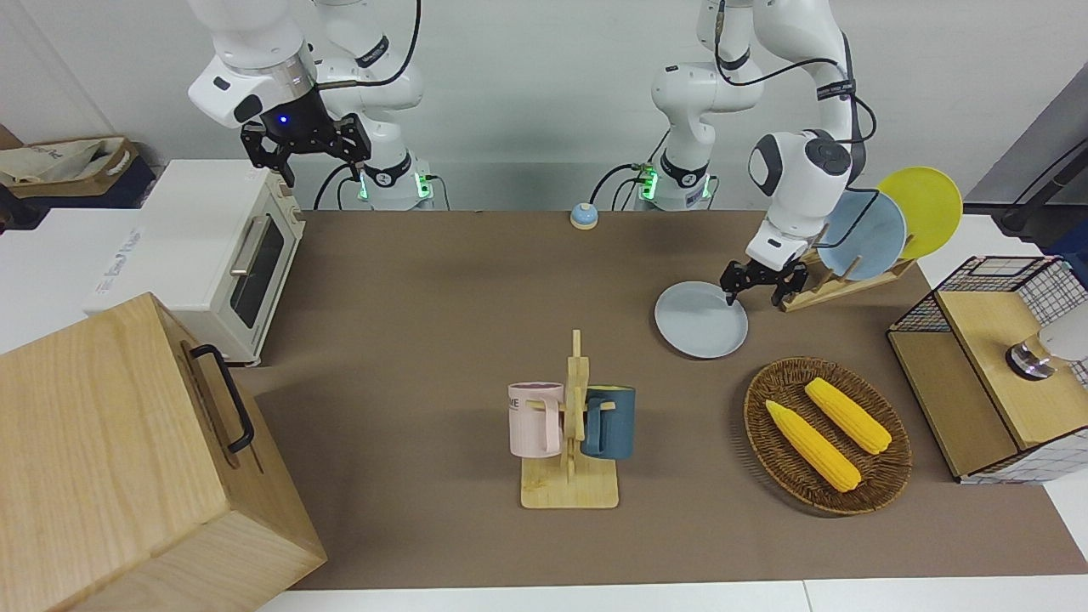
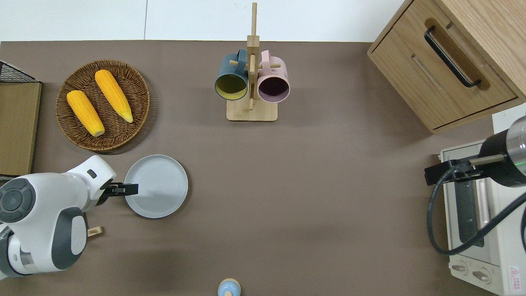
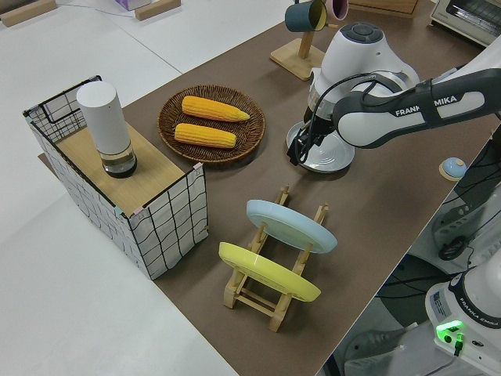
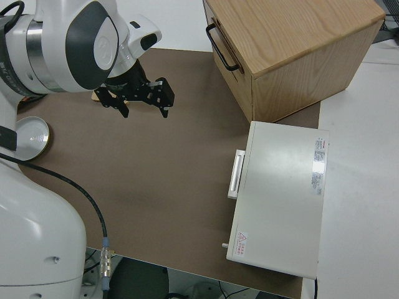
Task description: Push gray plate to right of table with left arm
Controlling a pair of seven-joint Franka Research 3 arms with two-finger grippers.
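"FRANKA EMIKA" on left arm point(image 3: 407, 110)

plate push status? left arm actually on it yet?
Done: the left gripper is above the gray plate, at its rim on the left arm's end. In hand: coming down to the plate, no contact yet. Left: the whole push; the plate sits near the wicker basket, with bare table ahead toward the right arm's end. The right arm is parked.

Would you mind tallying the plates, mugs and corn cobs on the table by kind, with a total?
Plates: 3, namely the gray plate flat on the table, plus the sky-blue plate and the yellow plate in the wooden rack.
Mugs: 2, namely the pink mug and the dark blue mug.
Corn cobs: 2.
Total: 7.
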